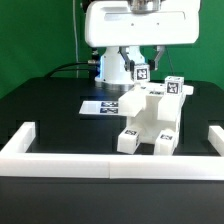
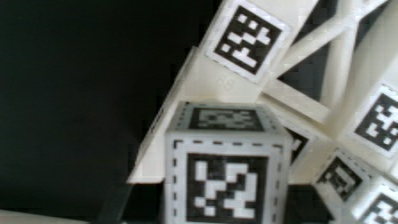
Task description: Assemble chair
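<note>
The white blocky chair (image 1: 150, 120) stands in the middle of the black table, with square tags on its upper parts. My gripper (image 1: 141, 62) hangs from the white robot body just above the chair's rear upper corner, with a tagged piece (image 1: 141, 71) held between its dark fingers. In the wrist view, a tagged white block (image 2: 222, 170) fills the lower middle. The X-braced panel (image 2: 294, 60) with its own tag lies beyond it. My fingers show at the bottom of the wrist view.
The marker board (image 1: 103, 105) lies flat on the table at the exterior view's left of the chair. A long low white border wall (image 1: 110, 165) runs along the front, with short arms at both sides. The robot base (image 1: 112, 65) stands behind.
</note>
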Robot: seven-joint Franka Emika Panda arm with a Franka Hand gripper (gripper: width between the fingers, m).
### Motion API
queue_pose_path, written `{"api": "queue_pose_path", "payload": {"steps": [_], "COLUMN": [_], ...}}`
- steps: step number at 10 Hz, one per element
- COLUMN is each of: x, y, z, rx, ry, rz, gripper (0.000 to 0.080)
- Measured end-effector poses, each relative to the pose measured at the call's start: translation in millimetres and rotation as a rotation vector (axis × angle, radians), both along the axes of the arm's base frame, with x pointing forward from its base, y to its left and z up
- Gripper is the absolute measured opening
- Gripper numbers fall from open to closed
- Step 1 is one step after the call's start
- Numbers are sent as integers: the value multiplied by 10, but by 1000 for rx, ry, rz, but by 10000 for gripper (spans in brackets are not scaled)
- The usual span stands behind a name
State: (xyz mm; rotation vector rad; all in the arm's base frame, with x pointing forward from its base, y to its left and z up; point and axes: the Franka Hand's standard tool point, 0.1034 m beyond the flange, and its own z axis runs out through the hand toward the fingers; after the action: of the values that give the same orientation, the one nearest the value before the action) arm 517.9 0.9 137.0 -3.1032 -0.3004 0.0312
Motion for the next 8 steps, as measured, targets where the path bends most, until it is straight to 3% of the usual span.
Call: {"api": "queue_pose_path", "payload": {"steps": [8], "x": [21], "y": [-19], "z": [-52], "rx": [-10], "ry": [-22], "rz": [-1], "gripper": [288]}}
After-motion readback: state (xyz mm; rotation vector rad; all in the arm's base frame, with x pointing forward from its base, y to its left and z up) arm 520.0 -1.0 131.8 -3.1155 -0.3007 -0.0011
